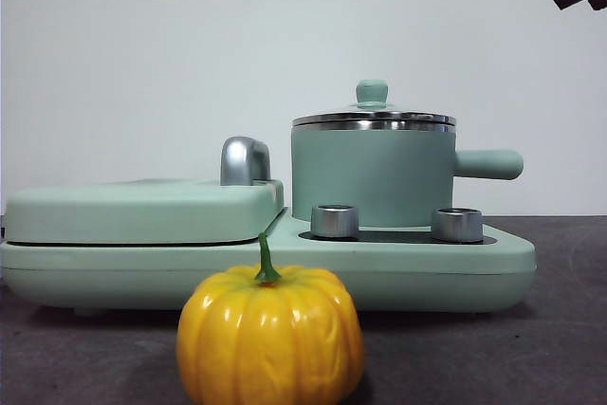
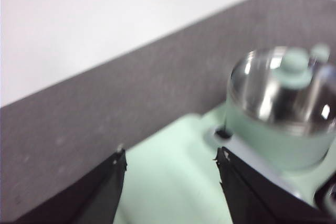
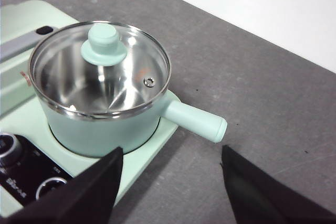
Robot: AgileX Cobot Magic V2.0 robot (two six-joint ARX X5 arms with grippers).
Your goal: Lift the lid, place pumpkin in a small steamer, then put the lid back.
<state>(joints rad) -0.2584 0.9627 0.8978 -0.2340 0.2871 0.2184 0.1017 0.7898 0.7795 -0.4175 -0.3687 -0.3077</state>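
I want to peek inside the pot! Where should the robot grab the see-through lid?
By the little mint knob in the middle of the lid, coming straight down from above. The glass dome is smooth and its steel rim sits flush on the small steamer; only the knob sticks up for a pincer to squeeze.

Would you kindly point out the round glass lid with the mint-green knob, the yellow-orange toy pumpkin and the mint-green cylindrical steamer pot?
round glass lid (image 3: 103, 44), right wrist view, on its mint-green knob.
yellow-orange toy pumpkin (image 1: 270, 339), front view, on its ribbed front.
mint-green cylindrical steamer pot (image 1: 372, 175), front view, on its side wall.
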